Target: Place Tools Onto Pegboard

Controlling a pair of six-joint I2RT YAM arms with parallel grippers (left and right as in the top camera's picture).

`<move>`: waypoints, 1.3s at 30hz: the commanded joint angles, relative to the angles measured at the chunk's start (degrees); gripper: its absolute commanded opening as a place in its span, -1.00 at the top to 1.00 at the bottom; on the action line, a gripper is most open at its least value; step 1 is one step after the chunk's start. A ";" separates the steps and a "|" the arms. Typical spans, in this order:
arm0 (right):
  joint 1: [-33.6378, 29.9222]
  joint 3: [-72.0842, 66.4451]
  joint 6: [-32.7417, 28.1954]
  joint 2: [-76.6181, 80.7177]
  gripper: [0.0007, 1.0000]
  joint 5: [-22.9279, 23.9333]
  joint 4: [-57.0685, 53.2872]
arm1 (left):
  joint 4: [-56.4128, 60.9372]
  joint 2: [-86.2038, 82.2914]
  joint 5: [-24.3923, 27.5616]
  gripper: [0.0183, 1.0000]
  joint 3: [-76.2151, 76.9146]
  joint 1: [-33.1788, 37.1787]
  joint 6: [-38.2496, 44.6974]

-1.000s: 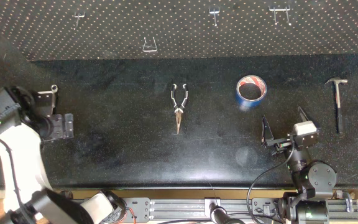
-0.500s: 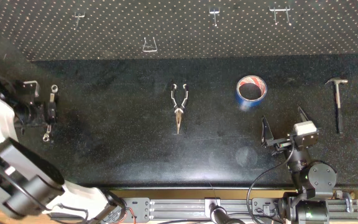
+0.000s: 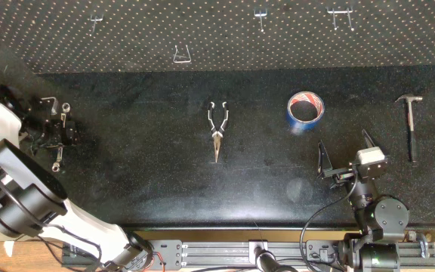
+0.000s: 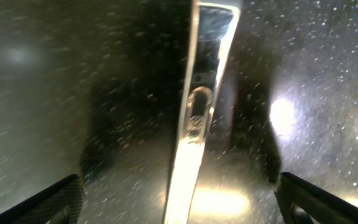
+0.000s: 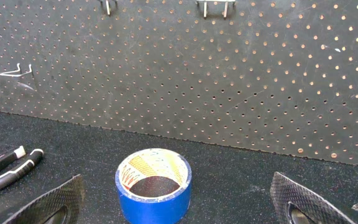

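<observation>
A silver wrench [image 3: 57, 160] lies at the table's far left. In the left wrist view its shiny shaft [image 4: 197, 118] runs up between my fingers. My left gripper [image 3: 60, 136] [image 4: 179, 202] is open and low over the wrench's middle, one finger on each side. Pliers [image 3: 217, 128] with white-tipped handles lie mid-table, a blue tape roll [image 3: 305, 110] [image 5: 154, 186] right of them, and a hammer [image 3: 410, 125] at the far right. My right gripper [image 3: 346, 155] is open near the front edge, facing the tape, with nothing held. The pegboard [image 3: 217, 30] [image 5: 229, 81] stands behind.
Metal hooks hang on the pegboard: a wire loop [image 3: 181, 54], a single hook [image 3: 260, 15], a double hook [image 3: 340, 13] and a small one [image 3: 95, 19]. The pliers' handles [image 5: 5, 165] lie left of the tape in the right wrist view. Bare black tabletop lies between the tools.
My left gripper has swung from the table beside the wrench round onto it and now straddles its shaft. The right arm and the other tools have not moved.
</observation>
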 commanded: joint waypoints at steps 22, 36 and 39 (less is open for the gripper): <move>0.35 -0.15 0.66 -0.42 -0.95 -0.57 -0.20 | 9.88 -21.57 0.92 0.98 -2.23 -3.96 -9.05; 0.35 -0.15 0.66 -0.42 -0.95 -0.57 -0.20 | 20.26 -49.42 0.39 0.98 -19.78 -25.29 -26.36; 0.35 -0.15 0.66 -0.42 -0.95 -0.57 -0.20 | 22.73 -48.78 0.42 0.98 -22.29 -25.29 -26.34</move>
